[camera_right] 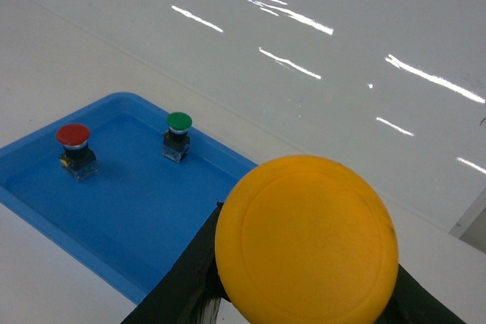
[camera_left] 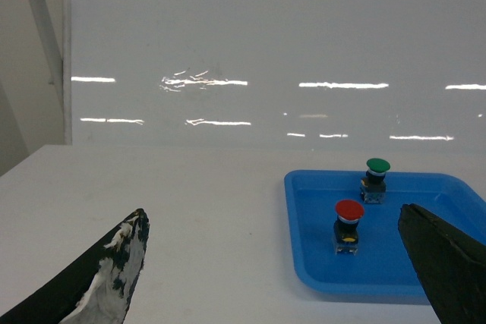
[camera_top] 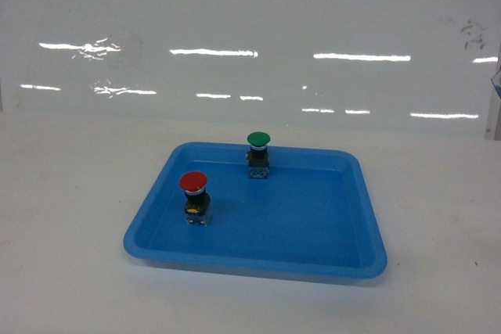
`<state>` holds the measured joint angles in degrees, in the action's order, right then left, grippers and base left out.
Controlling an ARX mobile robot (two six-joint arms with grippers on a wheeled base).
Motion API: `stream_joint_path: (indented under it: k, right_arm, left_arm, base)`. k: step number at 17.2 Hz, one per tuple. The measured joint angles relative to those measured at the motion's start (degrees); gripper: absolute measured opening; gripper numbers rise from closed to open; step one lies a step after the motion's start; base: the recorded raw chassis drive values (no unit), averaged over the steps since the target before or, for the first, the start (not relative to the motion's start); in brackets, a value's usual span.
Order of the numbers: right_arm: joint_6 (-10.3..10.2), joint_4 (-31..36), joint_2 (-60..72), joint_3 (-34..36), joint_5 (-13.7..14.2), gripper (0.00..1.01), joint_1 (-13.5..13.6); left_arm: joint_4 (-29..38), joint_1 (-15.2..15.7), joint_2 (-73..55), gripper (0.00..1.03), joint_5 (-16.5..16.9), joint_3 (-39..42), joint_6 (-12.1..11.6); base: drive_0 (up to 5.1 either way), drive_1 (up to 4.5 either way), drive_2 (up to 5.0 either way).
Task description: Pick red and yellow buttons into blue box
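The red button (camera_top: 194,184) stands upright on the left side of a shallow blue tray (camera_top: 313,267), also visible in the left wrist view (camera_left: 349,213) and the right wrist view (camera_right: 74,139). The yellow button (camera_right: 305,237) is held in my right gripper (camera_right: 304,294), which is shut on its body; the yellow cap fills the lower part of that view, up above the table to the right of the tray (camera_right: 114,210). My left gripper (camera_left: 272,214) is wide open and holds nothing, hovering left of the tray (camera_left: 319,267). The blue box is the tray. Neither gripper shows in the head view.
A green button (camera_top: 258,141) stands at the tray's far edge, also in the left wrist view (camera_left: 377,166) and right wrist view (camera_right: 179,121). The tray rests on a white table (camera_top: 78,193) backed by a glossy white wall (camera_top: 250,21).
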<state>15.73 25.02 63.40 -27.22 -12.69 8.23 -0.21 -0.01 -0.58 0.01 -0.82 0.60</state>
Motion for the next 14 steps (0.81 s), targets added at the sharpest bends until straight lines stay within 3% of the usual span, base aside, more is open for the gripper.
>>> stream_joint_path:
  k: [1,2,4,6,8,10,12,14]
  right_arm:
    - [0.0,-0.2,0.3,0.0,0.0,0.33,0.0]
    - [0.0,-0.2,0.4,0.0,0.1,0.33,0.0]
    - [0.0,-0.1,0.4,0.0,0.0,0.33,0.0]
    - [0.0,-0.2,0.4,0.0,0.0,0.33,0.0]
    - [0.0,-0.1,0.4,0.0,0.0,0.33,0.0]
    - [0.0,-0.2,0.4,0.0,0.0,0.33,0.0]
    - [0.0,-0.1,0.4,0.0,0.0,0.33,0.0]
    - [0.0,-0.2,0.4,0.0,0.1,0.33,0.0]
  left_arm:
    - [0.0,0.0,0.0,0.98,0.0,0.0,0.0]
    - [5.2,-2.2,-2.9,0.98,-2.1,0.0,0.1]
    - [21.3,-8.4,-19.6,0.98,-3.2,0.2,0.6]
    - [41.6,-9.4,-42.6,0.98,-3.7,0.2,0.7]
    - [55.7,-9.9,-60.3,0.98,-3.8,0.1,0.5]
    - [62.7,-12.0,-72.7,0.98,-4.1,-0.5,0.5]
    - [62.4,-14.7,-77.5,0.98,-5.4,-2.3,0.4]
    - [58.9,-15.1,-70.3,0.98,-7.3,-2.1,-0.5]
  base:
    - [0.0,0.0,0.0]
    - [0.0,0.0,0.0]
    - [0.0,0.0,0.0]
    - [0.0,0.0,0.0]
    - [0.0,0.0,0.0]
    - [0.0,0.0,0.0]
    - [0.0,0.0,0.0]
    - [0.0,0.0,0.0]
